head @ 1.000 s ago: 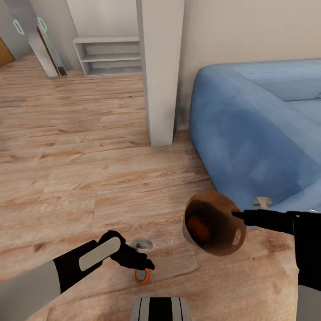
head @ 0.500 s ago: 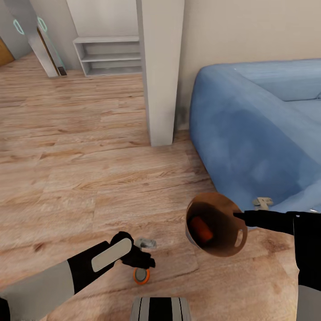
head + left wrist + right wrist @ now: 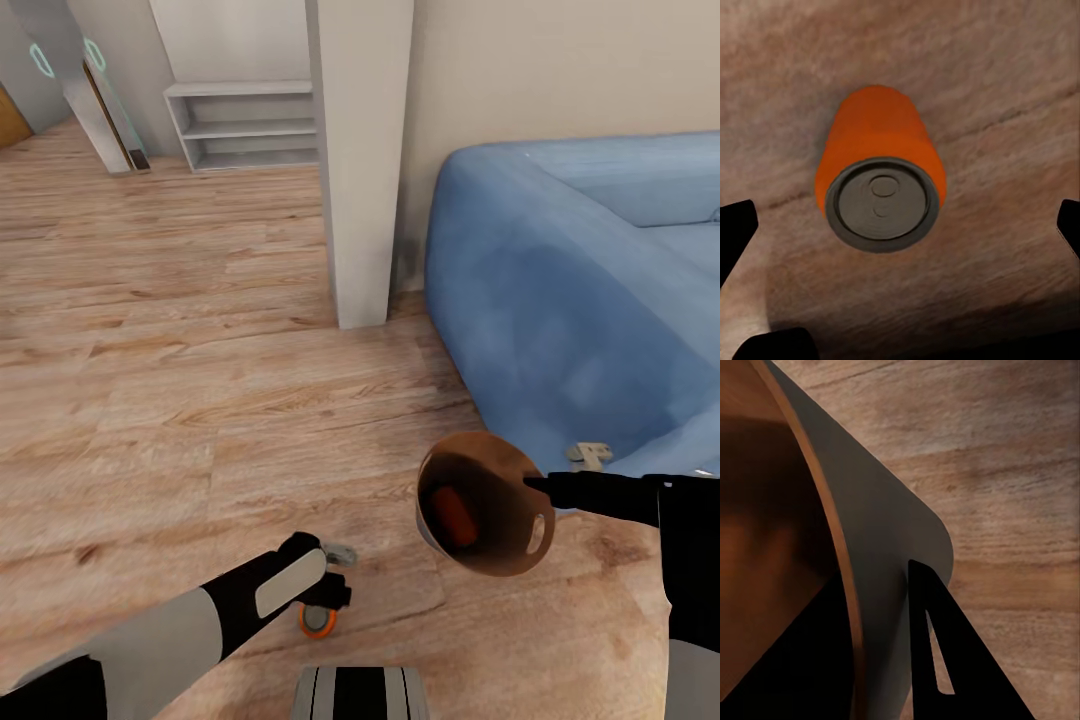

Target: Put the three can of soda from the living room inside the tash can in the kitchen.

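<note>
We see an orange soda can (image 3: 881, 172) standing upright on the pale wood floor (image 3: 200, 400), its silver top facing the left wrist camera. The left claw (image 3: 335, 592) hangs directly above this can with its jaws spread wide; in the left wrist view the dark fingertips (image 3: 735, 232) flank the can on either side, well clear of its body, so the claw is released and touches nothing. From the head view the orange can (image 3: 318, 621) shows just beneath the left claw, partly covered by it.

A second orange can (image 3: 455, 513) lies inside the trash can (image 3: 500, 455), a coppery brown bin with a glossy brown interior, tilted so that its mouth faces the head camera. The right claw (image 3: 535, 485) is clenched on the bin's rim: in the right wrist view one black finger (image 3: 945, 660) presses the grey outer wall (image 3: 885, 562) and the other lies inside the brown rim. The bin is held off the floor, well apart from the left claw and to its right.

Beyond the right claw stands the light-blue sofa (image 3: 580, 290); beyond the left claw we see a white pillar (image 3: 360, 150) and a low grey shelf (image 3: 245, 125) against the far wall
</note>
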You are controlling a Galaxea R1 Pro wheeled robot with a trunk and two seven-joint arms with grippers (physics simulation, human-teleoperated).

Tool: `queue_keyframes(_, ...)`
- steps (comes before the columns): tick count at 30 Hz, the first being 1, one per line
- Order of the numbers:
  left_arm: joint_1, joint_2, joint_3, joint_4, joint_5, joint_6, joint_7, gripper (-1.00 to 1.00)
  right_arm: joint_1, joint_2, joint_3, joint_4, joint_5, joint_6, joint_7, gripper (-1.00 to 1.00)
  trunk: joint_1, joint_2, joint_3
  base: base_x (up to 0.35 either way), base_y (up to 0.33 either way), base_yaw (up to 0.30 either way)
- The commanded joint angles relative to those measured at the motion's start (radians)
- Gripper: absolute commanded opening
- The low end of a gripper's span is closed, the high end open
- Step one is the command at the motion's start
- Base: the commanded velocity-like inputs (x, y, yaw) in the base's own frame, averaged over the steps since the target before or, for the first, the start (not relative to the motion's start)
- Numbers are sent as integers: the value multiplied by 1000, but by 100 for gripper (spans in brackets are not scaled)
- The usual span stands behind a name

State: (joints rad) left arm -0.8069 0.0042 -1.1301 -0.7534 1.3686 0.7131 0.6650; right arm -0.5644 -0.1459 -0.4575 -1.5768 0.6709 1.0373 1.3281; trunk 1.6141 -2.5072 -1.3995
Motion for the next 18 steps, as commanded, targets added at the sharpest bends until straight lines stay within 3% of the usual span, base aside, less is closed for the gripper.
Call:
queue_keyframes(1, 0, -1, 0, 2, -2, -4, 0, 100, 0, 0, 0, 0, -11, 10, 3, -100, 0, 0, 0, 0, 0, 0)
queue_keyframes(5, 0, -8, 0, 14, -18, -9, 0, 100, 0, 1, 0, 0, -11, 10, 3, -100, 0, 0, 0, 0, 0, 0)
queue_keyframes(8, 0, -38, 0, 69, -73, -13, -2, 100, 0, 1, 0, 0, -11, 10, 3, -100, 0, 0, 0, 0, 0, 0)
queue_keyframes(9, 0, -59, 1, 109, -93, -33, -13, 100, 0, 2, 0, 0, -11, 10, 3, -100, 0, 0, 0, 0, 0, 0)
queue_keyframes(11, 0, -72, 1, 151, -107, -65, -56, 100, 0, 2, 0, 0, -12, 10, 3, -100, 0, 0, 0, 0, 0, 0)
queue_keyframes(18, 0, -79, 1, 212, -138, -88, -107, 100, 0, 2, 0, 0, -14, 10, 3, -100, 0, 0, 0, 0, 0, 0)
